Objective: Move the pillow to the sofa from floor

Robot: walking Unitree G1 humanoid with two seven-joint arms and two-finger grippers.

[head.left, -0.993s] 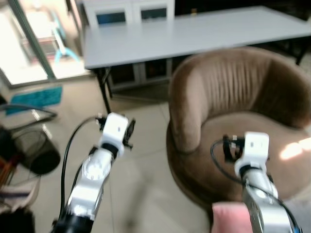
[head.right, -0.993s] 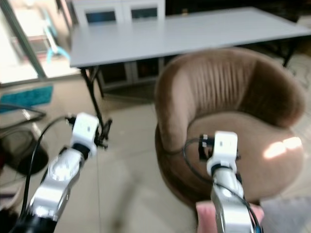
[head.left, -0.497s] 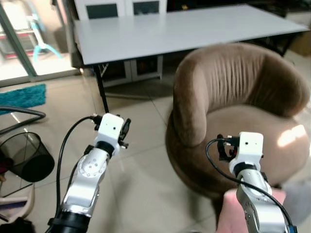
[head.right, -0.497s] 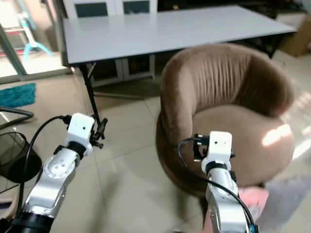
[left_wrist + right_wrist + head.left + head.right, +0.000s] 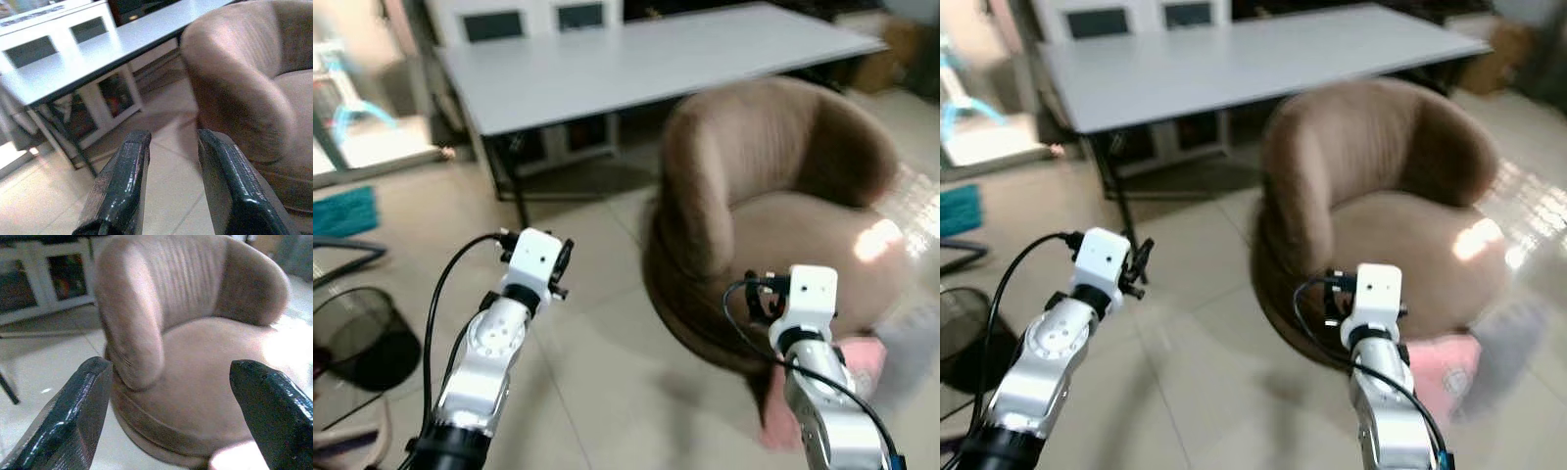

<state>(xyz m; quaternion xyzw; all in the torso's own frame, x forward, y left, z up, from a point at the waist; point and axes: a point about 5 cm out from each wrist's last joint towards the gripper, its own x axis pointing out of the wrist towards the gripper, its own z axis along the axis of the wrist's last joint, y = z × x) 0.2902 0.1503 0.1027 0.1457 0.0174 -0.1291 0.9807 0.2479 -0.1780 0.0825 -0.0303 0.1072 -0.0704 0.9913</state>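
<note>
I see the pillow (image 5: 1445, 370), pink and blurred, lying on the tiled floor (image 5: 597, 382) at the front foot of the sofa (image 5: 783, 196), touching or nearly touching its base, on the robot's right side and partly behind my right arm (image 5: 822, 411). The sofa is a round brown armchair with a high curved back and a bare seat, a patch of sunlight on the cushion. In the right wrist view the right gripper (image 5: 178, 416) has its two black fingers (image 5: 73, 416) spread wide apart with nothing between them, pointed at the sofa's seat and front edge; a pale pink corner of the pillow shows low between the fingers, below the sofa's base. My left arm (image 5: 499, 343) is raised out in front over the bare floor, left of the sofa. In the left wrist view the left gripper (image 5: 168, 188) has its fingers parted with a narrow gap and holds nothing, looking toward the sofa's arm and the table legs. Behind the sofa stands a long grey table (image 5: 636, 59) with white cabinets (image 5: 524, 24) beyond it. A black wire bin (image 5: 362, 338) sits on the floor at the far left, with a teal mat (image 5: 342, 211) farther back.
</note>
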